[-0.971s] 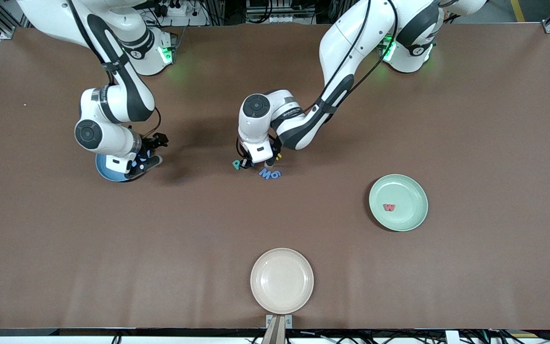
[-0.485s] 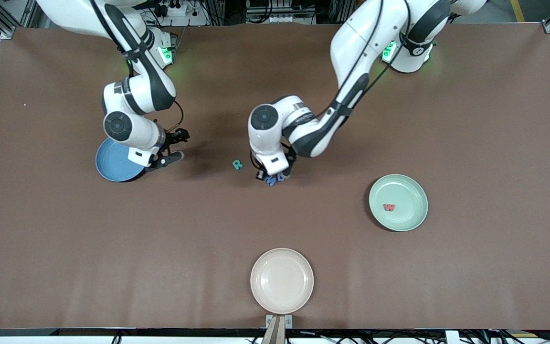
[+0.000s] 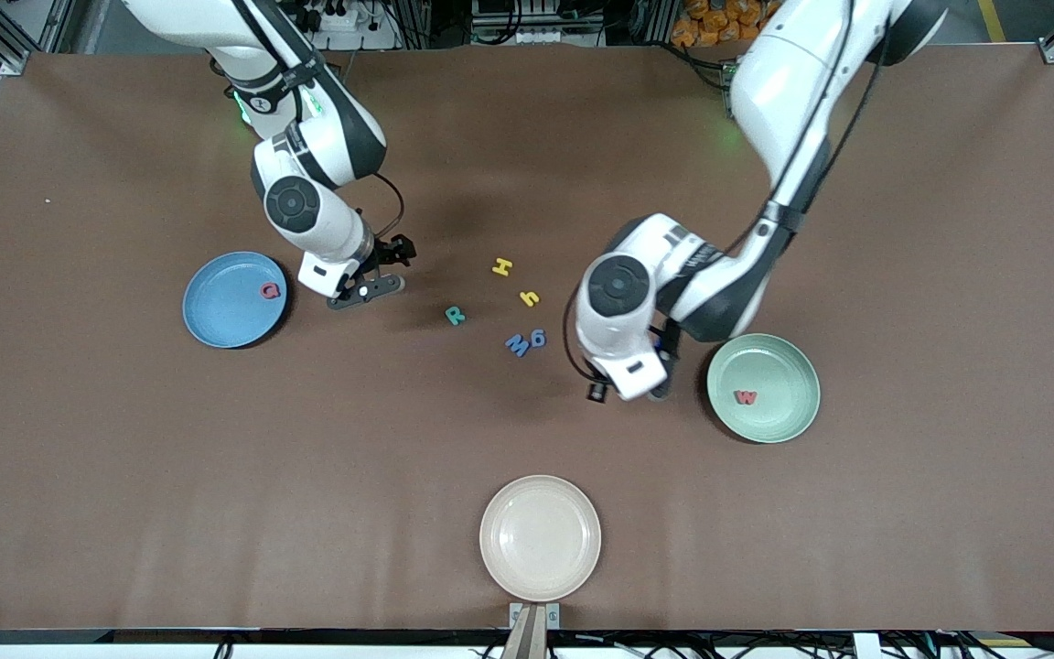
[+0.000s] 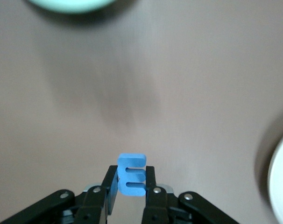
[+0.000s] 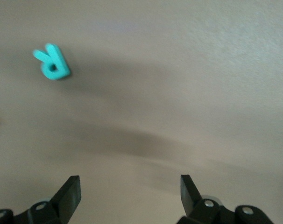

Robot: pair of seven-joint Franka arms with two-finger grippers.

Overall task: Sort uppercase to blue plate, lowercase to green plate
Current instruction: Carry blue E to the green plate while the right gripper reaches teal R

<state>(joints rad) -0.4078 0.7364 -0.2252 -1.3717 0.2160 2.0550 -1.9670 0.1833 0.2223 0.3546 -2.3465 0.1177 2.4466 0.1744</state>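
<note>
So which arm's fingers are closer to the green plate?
Left: its gripper is right beside the green plate. The right gripper is over bare table by the blue plate.

Letter cluster mid-table: yellow H, yellow h, teal R and blue M touching a blue rounded letter, with bare gaps between the rest wide enough for fingers. Right gripper, jaws spread, hangs over bare table between the blue plate and the R; left gripper, clamped on a blue lowercase m, hangs beside the green plate. Beige plate sits at the camera edge, broad bare table around it
</note>
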